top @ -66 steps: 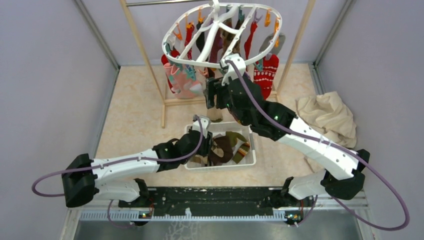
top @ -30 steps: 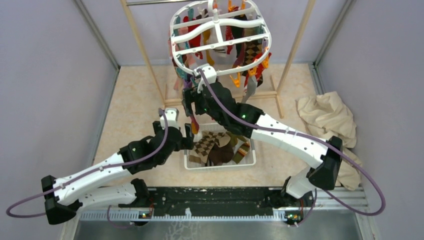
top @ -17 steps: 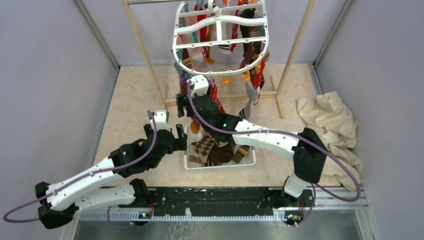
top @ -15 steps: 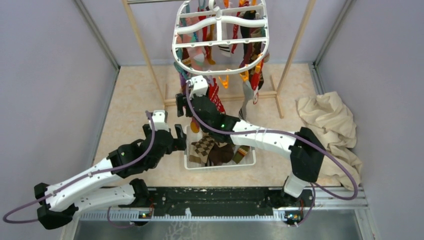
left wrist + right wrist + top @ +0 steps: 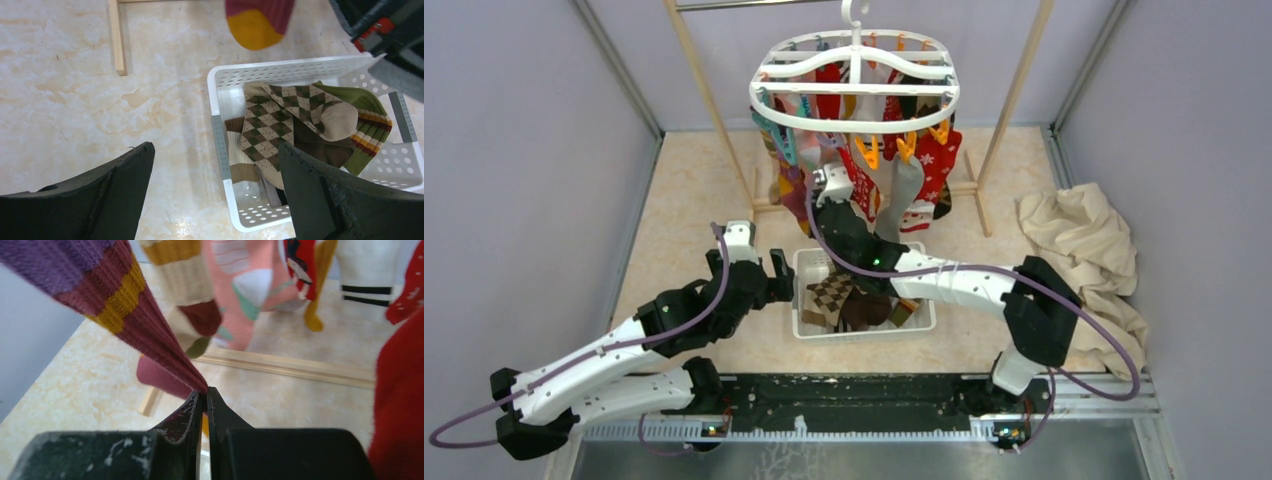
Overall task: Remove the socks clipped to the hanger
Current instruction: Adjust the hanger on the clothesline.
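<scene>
Socks [image 5: 929,165]: clipped under the white oval hanger [image 5: 854,128], hanging beyond the far side of the white slotted basket [image 5: 924,322].
Right arm [image 5: 964,280]: reaches across the basket toward the hanger; right gripper [image 5: 205,399] pinched closed on a purple-maroon-yellow striped sock [image 5: 125,305].
Left arm [image 5: 624,345]: bent low; left gripper [image 5: 215,150] spread wide, empty, at the basket's left edge.

From behind the near edge, the top view looks down over the whole surface [image 5: 694,220]. The left wrist camera faces down, close over the basket [image 5: 280,70] it shares with that view. The right wrist camera looks level, hard against the socks [image 5: 130,305].
</scene>
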`<state>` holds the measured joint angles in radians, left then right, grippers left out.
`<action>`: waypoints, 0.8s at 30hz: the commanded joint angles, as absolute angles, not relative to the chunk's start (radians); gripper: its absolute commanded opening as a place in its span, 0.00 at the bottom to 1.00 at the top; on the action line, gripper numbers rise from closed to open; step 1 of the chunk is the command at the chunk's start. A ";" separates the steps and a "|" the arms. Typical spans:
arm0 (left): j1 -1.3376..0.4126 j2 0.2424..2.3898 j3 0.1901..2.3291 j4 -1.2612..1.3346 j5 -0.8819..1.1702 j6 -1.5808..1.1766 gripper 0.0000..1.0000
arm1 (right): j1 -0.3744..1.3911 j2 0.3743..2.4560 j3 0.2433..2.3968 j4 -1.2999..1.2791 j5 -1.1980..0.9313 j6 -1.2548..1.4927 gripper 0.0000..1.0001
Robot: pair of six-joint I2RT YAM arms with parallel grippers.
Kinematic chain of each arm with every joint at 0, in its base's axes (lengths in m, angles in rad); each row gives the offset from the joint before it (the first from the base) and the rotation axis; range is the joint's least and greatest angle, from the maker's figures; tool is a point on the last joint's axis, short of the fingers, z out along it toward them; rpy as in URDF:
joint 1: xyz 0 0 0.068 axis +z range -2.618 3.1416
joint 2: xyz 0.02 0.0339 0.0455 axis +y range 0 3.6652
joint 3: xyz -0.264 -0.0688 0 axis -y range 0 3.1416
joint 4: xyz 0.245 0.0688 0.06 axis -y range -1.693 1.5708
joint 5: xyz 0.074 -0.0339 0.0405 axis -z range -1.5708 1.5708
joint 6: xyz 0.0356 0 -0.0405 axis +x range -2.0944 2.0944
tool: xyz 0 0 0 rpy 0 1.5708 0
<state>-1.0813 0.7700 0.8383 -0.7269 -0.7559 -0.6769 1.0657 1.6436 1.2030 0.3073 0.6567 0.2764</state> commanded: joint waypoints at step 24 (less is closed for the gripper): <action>-1.076 0.912 0.876 -0.509 -0.762 -0.531 0.99 | 0.575 1.063 0.991 0.038 0.425 0.335 0.06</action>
<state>-1.0813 0.8932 0.8394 -0.5911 -0.7551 -0.5838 0.6441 1.0977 0.9863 0.0574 0.5110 0.3008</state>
